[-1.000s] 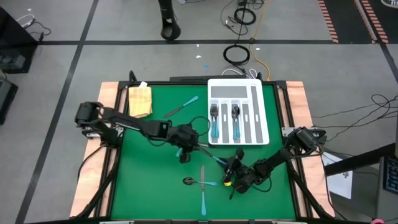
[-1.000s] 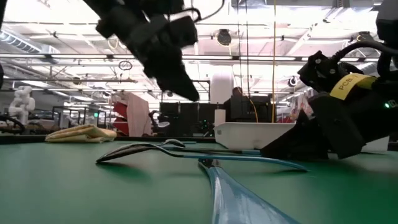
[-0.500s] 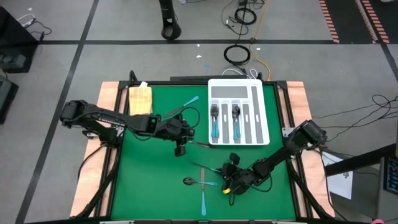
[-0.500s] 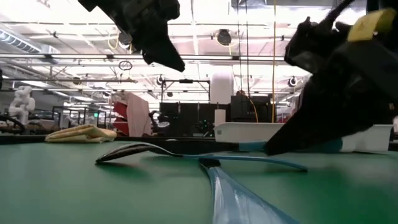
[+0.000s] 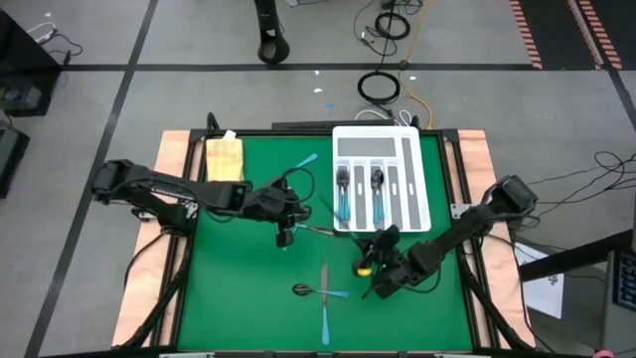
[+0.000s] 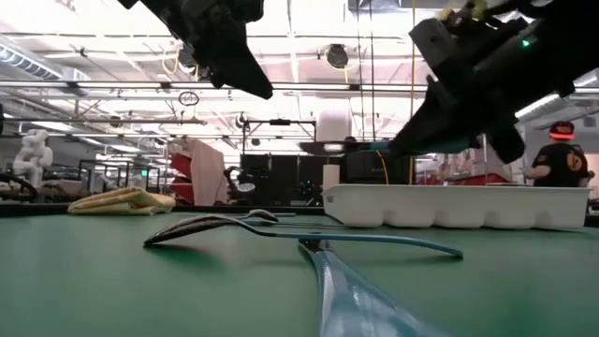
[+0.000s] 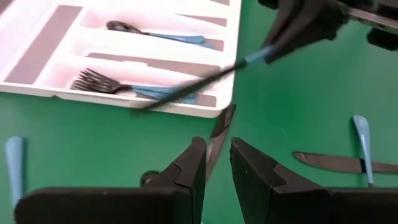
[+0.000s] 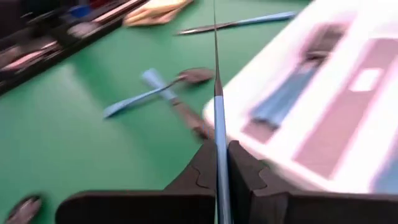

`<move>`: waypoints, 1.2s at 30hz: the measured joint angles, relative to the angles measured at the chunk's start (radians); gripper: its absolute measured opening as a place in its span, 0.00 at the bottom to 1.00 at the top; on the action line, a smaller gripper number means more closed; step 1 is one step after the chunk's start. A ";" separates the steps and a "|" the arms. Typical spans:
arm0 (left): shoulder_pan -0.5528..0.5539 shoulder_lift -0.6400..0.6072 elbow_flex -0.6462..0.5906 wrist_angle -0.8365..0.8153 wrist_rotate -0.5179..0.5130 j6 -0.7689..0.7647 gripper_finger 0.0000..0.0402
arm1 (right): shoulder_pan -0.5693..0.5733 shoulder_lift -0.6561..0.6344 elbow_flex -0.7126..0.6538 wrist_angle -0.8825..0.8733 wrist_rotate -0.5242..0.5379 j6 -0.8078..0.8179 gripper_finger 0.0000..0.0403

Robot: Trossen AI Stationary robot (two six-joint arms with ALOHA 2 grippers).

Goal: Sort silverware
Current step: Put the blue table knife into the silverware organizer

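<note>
The right gripper (image 5: pixel 376 251) is up off the green table (image 5: pixel 238 308), just in front of the white tray (image 5: pixel 422 189), with its jaws shut on a knife (image 8: pixel 218 118). The left gripper (image 5: pixel 285 236) hangs beside the tray, jaws a little apart and holding nothing. A fork (image 5: pixel 342 192) and spoon (image 5: pixel 377 194) lie in the tray

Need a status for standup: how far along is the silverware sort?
Early. Done: a fork and a spoon lie in the white tray. In hand: the right hand is shut on a knife, lifted beside the tray. The left hand hovers nearby. Left: at least three loose pieces on the mat.
</note>
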 joint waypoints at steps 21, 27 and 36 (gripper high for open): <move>-0.001 -0.042 0.000 -0.003 -0.036 0.008 0.20 | -0.324 -0.165 0.001 -0.451 -0.161 0.236 0.00; -0.001 -0.042 0.000 -0.003 -0.036 0.009 0.20 | -0.371 -0.164 0.001 -0.467 -0.201 0.227 0.00; -0.001 -0.042 0.000 -0.012 -0.036 0.009 0.20 | -0.412 -0.161 0.001 -0.438 -0.276 0.145 0.00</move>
